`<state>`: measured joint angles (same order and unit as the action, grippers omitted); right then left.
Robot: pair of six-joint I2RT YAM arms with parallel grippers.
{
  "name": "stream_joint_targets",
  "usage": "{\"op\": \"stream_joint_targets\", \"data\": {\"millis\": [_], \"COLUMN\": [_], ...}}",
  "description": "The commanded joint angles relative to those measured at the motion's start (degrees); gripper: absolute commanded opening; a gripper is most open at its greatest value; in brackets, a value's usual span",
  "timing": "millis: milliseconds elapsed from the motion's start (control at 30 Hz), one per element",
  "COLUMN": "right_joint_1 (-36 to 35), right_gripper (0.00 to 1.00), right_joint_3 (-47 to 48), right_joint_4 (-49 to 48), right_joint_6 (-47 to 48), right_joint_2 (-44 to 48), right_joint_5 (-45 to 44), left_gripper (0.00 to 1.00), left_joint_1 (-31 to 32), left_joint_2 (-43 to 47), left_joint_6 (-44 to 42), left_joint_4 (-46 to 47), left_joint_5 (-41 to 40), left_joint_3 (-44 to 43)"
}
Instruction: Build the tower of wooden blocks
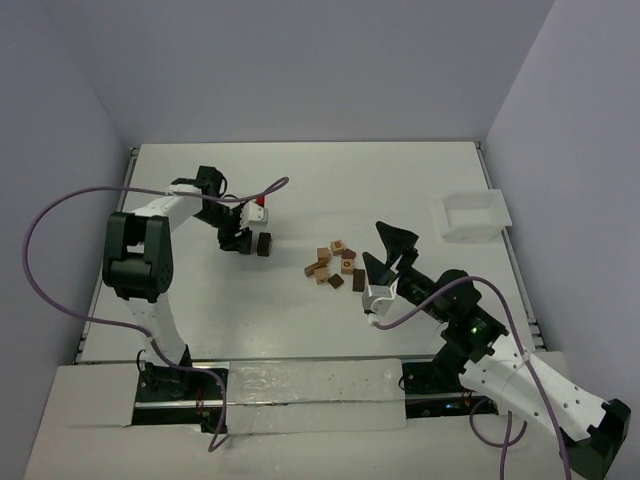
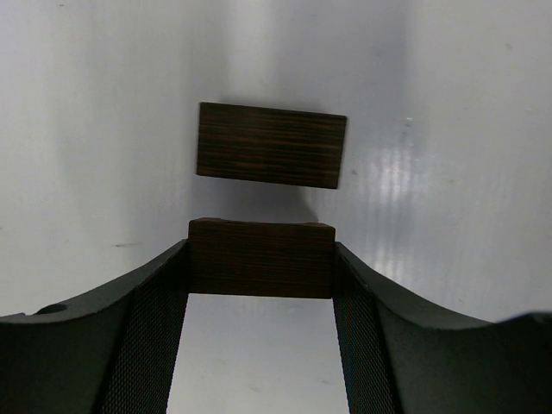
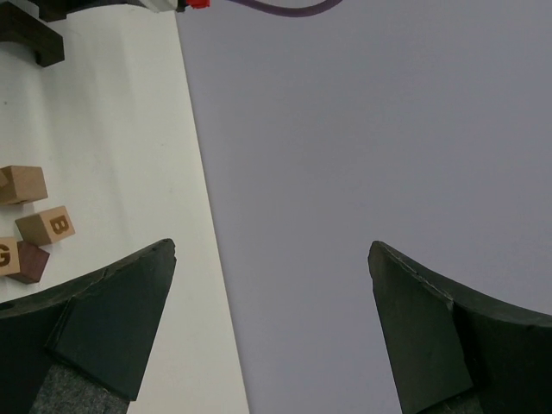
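While clamping a brown block (image 2: 260,269) in the left fingers (image 2: 142,345), facing the dark block (image 2: 272,145) at 12 o'clock, long axes parallel; right fingers (image 3: 103,328) apart, farther off

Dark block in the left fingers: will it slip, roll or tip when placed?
Probably rigid: the dark block spans the left fingers without bending and shows wood grain. Unlikely to roll: flat faces, square edges. Laid flat like the second dark block ahead, it should resist tipping, though the glossy table might let it slide.
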<state>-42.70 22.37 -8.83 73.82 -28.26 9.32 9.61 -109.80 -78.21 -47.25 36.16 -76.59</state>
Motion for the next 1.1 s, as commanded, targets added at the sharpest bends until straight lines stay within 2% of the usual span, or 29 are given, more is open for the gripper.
{"op": "stream_joint_targets", "data": {"millis": [0, 267, 567, 1067], "right_joint_1": [0.2, 0.3, 0.6, 1.3], "right_gripper": [1.00, 1.00, 1.00, 1.00], "right_joint_3": [0.1, 0.6, 0.1, -0.7], "right_joint_4": [2.3, 1.7, 0.6, -0.5], "right_joint_6": [-1.7, -1.4, -0.3, 0.4], "right_joint_2": [1.4, 0.5, -0.2, -0.8], "right_joint_5": [-1.8, -1.1, -0.1, 0.9], "left_gripper": [0.28, 0.26, 0.25, 0.26], "left_joint_1": [0.8, 2.5, 4.7, 8.4], "left_joint_2": [-1.8, -5.1, -3.6, -1.8], "left_joint_6": [-0.4, 1.6, 3.3, 16.0], "left_joint_4": [4.2, 5.4, 6.5, 14.0], "left_joint_5": [1.6, 3.1, 4.7, 4.9], "left_joint_3": [-3.5, -4.5, 0.0, 3.7]}}
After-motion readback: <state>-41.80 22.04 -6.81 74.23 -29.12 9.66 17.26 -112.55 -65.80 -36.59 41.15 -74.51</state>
